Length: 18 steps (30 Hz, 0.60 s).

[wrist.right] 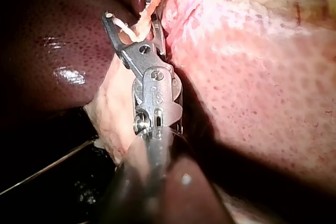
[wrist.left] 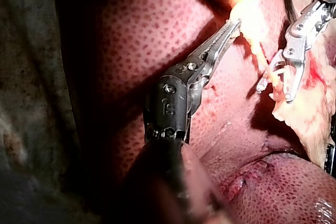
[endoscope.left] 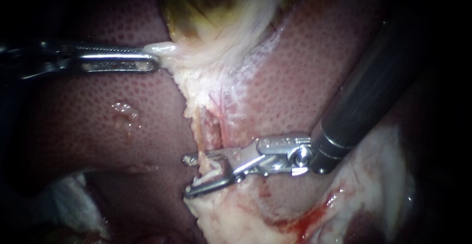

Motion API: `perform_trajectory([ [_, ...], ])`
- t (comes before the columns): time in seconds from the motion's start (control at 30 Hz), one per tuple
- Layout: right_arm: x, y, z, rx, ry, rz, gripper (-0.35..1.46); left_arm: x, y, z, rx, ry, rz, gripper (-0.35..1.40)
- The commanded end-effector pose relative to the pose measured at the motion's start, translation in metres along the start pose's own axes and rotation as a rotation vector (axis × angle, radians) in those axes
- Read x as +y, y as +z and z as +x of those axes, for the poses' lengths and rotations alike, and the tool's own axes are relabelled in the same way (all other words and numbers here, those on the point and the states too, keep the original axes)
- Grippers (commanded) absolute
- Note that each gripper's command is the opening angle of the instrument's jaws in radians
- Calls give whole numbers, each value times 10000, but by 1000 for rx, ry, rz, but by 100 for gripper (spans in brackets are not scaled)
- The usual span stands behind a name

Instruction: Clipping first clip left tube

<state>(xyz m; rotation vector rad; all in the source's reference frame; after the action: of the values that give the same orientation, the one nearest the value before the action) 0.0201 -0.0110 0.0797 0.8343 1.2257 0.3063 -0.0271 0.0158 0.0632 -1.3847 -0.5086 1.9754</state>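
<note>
while left instrument (endoscope.left: 155, 59) claw pinches gallbladder (endoscope.left: 206, 8) edge | right instrument (endoscope.left: 188, 176) claw spread around left tube (endoscope.left: 202, 131)

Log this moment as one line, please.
left instrument shut on gallbladder | right instrument open around tube | no clip seen on tube

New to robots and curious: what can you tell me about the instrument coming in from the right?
The right instrument has a dark, smooth shaft entering from upper right, ending in a shiny metal end effector. Its two slim jaws stand open, straddling a pale tube below the gallbladder, over the liver.
</note>
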Motion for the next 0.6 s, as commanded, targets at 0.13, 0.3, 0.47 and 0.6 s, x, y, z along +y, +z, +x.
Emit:
perform_trajectory([
  [0.13, 0, -5, -1, -5, 48, 9, -35, 0, 0, 0, 0, 0, 0, -35],
  [0.3, 1, -8, -3, -14, 53, 9, -35, 0, 0, 0, 0, 0, 0, -35],
  [0.47, 1, -8, -3, -18, 59, 12, -35, 0, 0, 0, 0, 0, 0, -35],
  [0.6, 2, -9, -4, -18, 59, 15, -35, 0, 0, 0, 0, 0, 0, -35],
])
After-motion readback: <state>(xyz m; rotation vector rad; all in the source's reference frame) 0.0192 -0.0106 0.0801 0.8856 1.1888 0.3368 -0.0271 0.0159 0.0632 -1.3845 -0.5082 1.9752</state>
